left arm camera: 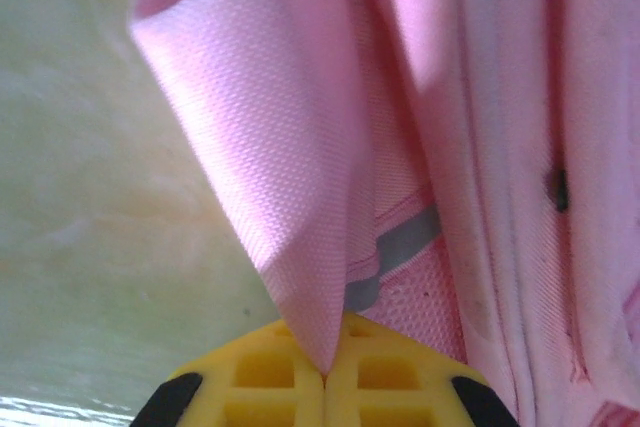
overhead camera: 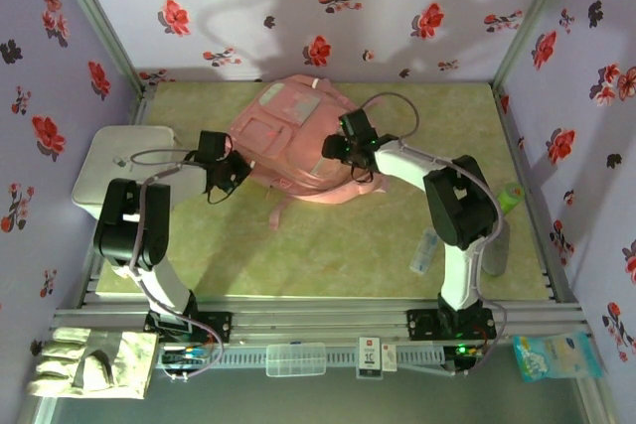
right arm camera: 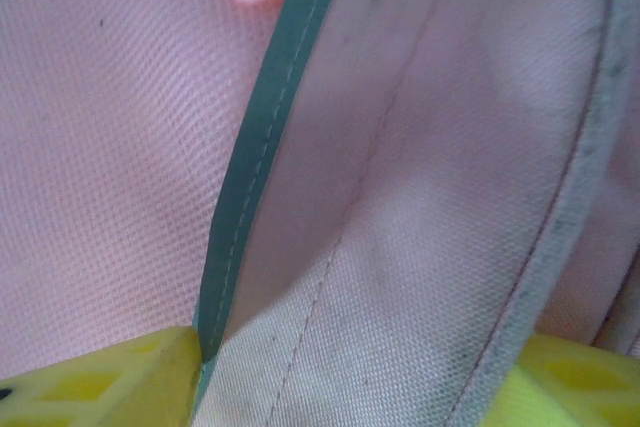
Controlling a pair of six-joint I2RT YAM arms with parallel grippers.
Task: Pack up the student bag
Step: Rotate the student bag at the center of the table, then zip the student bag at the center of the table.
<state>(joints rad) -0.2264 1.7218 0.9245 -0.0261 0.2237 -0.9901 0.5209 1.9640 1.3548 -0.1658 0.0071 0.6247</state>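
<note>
Floral-papered walls enclose a pale green desk. On it the student bag lies flat toward the far middle, front pockets up, one strap trailing toward the near edge. At the left desk edge sits a white box, apart from the bag.

At the bag's left edge, the left tool is closed on a fold of pink fabric. The wrist view shows yellow fingertips meeting, with cloth pinched between them and tented toward them. Judgement: it holds one side taut so the opening can be worked.

On the bag's right side, the right tool has its jaws apart astride a flap edged with teal piping. Its pads sit either side; cannot tell whether they press. Likely the counter-hold. Packing looks to be at the opening stage.
</note>
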